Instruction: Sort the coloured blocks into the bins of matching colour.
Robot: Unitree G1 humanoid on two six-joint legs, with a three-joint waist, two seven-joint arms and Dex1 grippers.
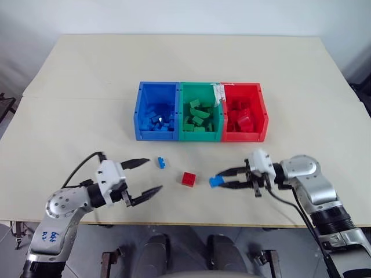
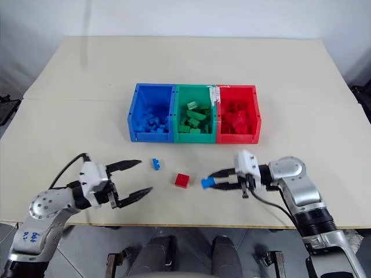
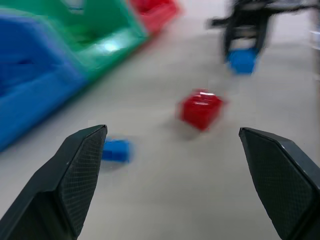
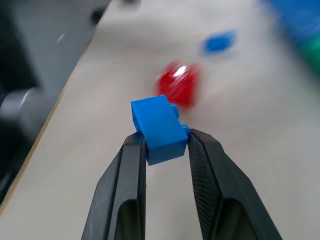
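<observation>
On the beige table (image 1: 69, 127), the right gripper (image 1: 221, 178) pinches a blue brick (image 1: 215, 182) beside the red brick (image 1: 188, 179), while the left gripper (image 1: 149, 176) gapes wide.

In the left wrist view, motion blur smears the small red studded plastic brick (image 3: 201, 108) and the small blue studded plastic brick (image 3: 116, 150), so their studs cannot be counted. The joined blue, green and red open-top plastic bins (image 3: 35, 95) are cut off at 10 o'clock. In the right wrist view, the blue brick held in the right gripper (image 4: 165, 150) hides its lower part between the fingers.
</observation>
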